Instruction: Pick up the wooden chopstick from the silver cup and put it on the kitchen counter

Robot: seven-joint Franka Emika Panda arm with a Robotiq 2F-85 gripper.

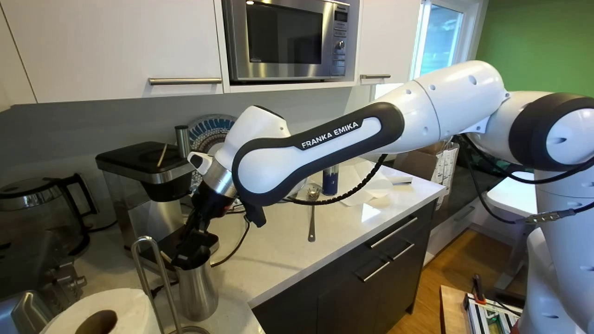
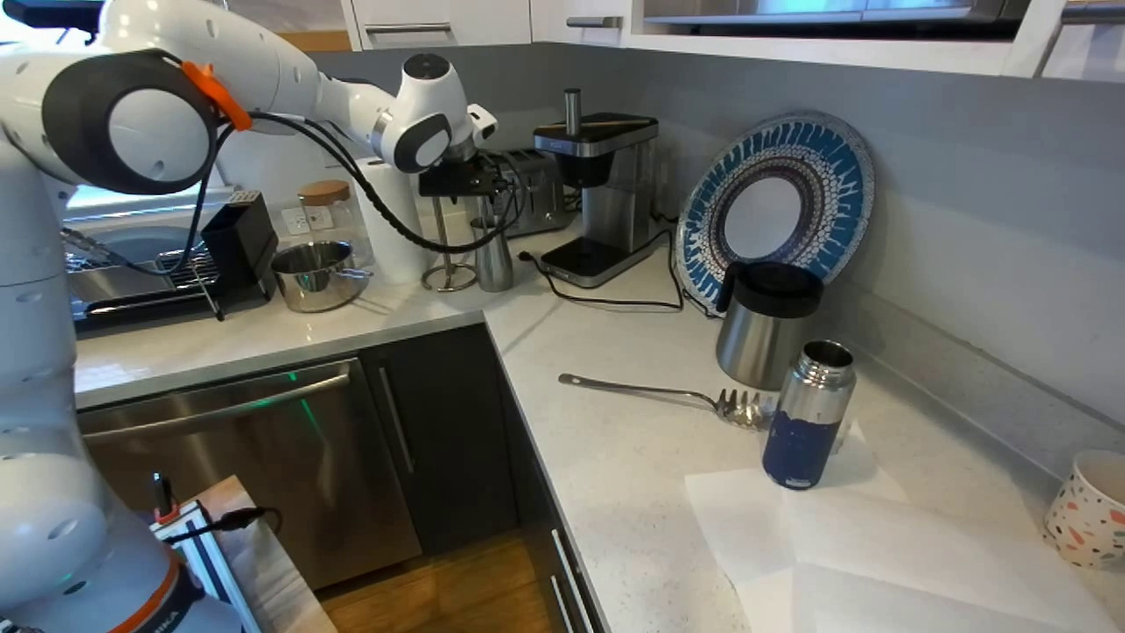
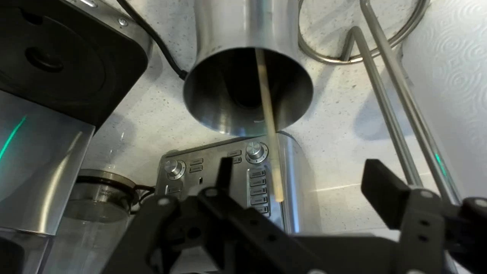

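The silver cup stands upright on the off-white kitchen counter (image 1: 278,241); I see the cup (image 1: 198,292) in both exterior views (image 2: 494,262) and from above in the wrist view (image 3: 236,30). In the wrist view the pale-brown wooden chopstick (image 3: 269,110) leans in the cup, its free end sticking out past the rim toward my jaws. My gripper (image 3: 299,175) is open and empty, its fingers apart on either side of the chopstick's free end, which is nearer the left finger and not touched. In an exterior view the dark gripper (image 1: 190,253) is at the cup's mouth and hides the chopstick.
A wire holder (image 1: 147,241) and paper towel roll (image 1: 134,308) stand beside the cup. A coffee maker (image 1: 144,162) with another thin pale stick (image 1: 162,155) on top is behind. A toaster (image 3: 213,171) is close by. A pasta spoon (image 2: 633,387), bottle (image 2: 800,440) and jug (image 2: 760,347) lie farther along.
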